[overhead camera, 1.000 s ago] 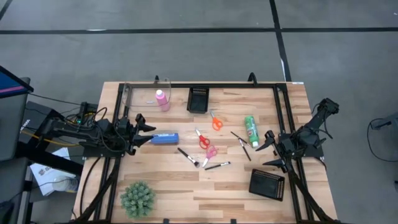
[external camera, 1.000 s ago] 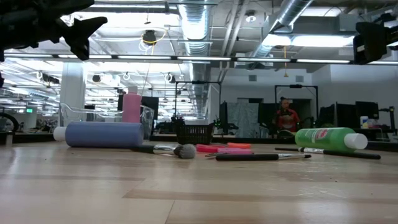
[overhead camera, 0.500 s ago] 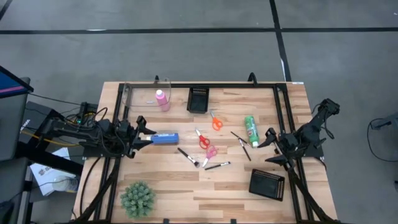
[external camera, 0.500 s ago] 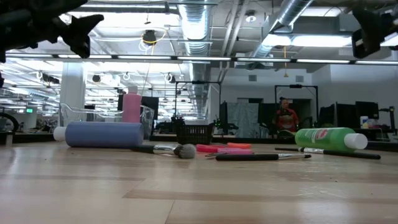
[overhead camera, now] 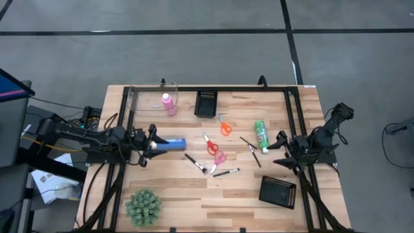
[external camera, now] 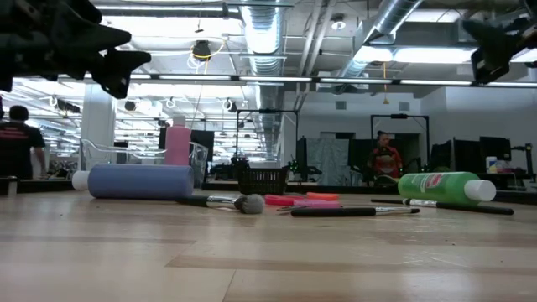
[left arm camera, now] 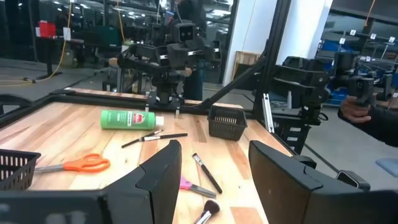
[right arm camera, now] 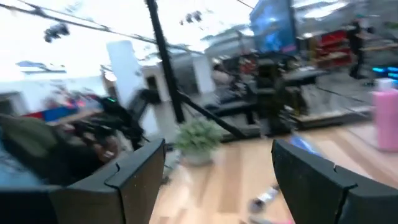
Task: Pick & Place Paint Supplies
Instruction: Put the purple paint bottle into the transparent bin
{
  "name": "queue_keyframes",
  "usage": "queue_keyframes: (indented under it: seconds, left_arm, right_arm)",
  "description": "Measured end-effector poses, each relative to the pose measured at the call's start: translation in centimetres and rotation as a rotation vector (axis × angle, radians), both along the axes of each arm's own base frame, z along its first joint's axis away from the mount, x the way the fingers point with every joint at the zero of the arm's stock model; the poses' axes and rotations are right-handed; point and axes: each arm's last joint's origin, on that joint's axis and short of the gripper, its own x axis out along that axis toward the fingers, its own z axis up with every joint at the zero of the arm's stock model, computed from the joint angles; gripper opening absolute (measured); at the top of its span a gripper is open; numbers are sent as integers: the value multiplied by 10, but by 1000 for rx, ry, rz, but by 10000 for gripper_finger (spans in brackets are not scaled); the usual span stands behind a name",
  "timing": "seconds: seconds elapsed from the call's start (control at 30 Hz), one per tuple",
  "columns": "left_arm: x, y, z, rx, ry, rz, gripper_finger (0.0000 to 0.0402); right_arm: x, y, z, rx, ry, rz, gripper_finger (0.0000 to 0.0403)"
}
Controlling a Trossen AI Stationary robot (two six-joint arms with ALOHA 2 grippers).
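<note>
The blue bottle (overhead camera: 172, 143) lies on its side at the table's left. My left gripper (overhead camera: 154, 138) hovers open over its cap end, above the table (external camera: 117, 60). The pink bottle (overhead camera: 168, 103) stands upright near the far edge. Toward the right, the green bottle (overhead camera: 261, 135) lies on its side. Orange scissors (overhead camera: 224, 125), red scissors (overhead camera: 210, 145) and pink scissors (overhead camera: 220, 157) lie mid-table among thin brushes (overhead camera: 195, 163). My right gripper (overhead camera: 279, 147) hangs open beside the green bottle, raised off the table (external camera: 495, 40).
One black mesh tray (overhead camera: 206, 103) sits at the far edge, another (overhead camera: 277, 191) at the near right. A spiky green plant (overhead camera: 143, 207) stands at the near left corner. A clear bin (overhead camera: 145, 97) surrounds the pink bottle. People show in the room beyond the table (external camera: 17, 147).
My left gripper has lowered toward the blue bottle's cap end, and stays open. My right gripper has turned slightly in place. Nothing on the table has moved.
</note>
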Motion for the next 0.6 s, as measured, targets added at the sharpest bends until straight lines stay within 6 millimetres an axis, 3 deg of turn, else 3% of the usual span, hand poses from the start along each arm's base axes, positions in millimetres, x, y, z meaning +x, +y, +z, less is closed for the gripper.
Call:
queue_keyframes:
  seconds: [0.27,0.6]
  left_arm:
    - [3,0,-4,9,35,0,182]
    - [3,0,-3,22,24,19,182]
  right_arm:
    - [3,-10,-4,-9,57,-274,281]
    - [14,-18,-10,15,116,-431,290]
